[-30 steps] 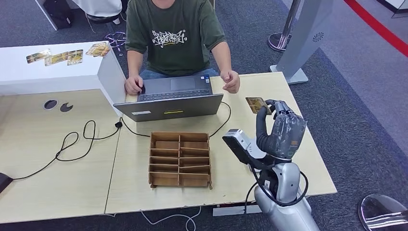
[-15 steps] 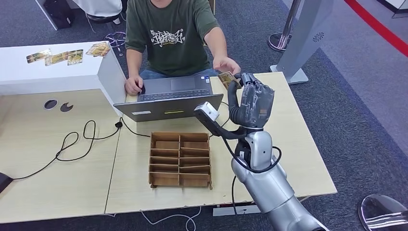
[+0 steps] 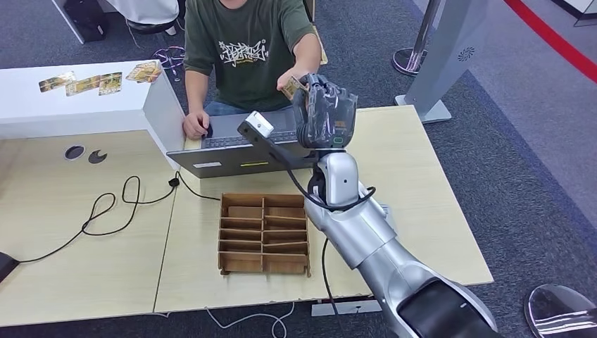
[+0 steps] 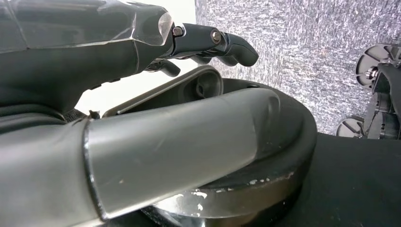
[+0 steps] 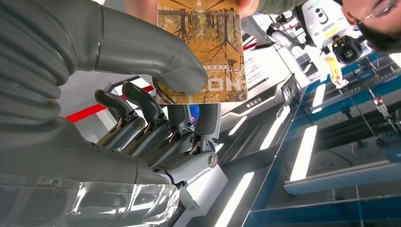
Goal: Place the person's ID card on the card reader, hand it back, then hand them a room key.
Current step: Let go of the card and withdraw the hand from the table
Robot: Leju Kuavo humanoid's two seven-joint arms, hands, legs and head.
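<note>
The right hand (image 3: 323,111), raised above the table's (image 3: 422,190) far edge, pinches the card (image 5: 201,52) between thumb and fingers while the person's hand (image 3: 301,76) takes its other end, so this looks like a hand-over, calling next for letting go.

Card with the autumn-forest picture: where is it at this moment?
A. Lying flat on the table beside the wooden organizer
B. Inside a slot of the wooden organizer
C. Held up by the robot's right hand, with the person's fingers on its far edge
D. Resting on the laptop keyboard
C: the right hand pinches the card with its thumb, raised toward the person's hand, whose fingers meet the card's far edge.
</note>
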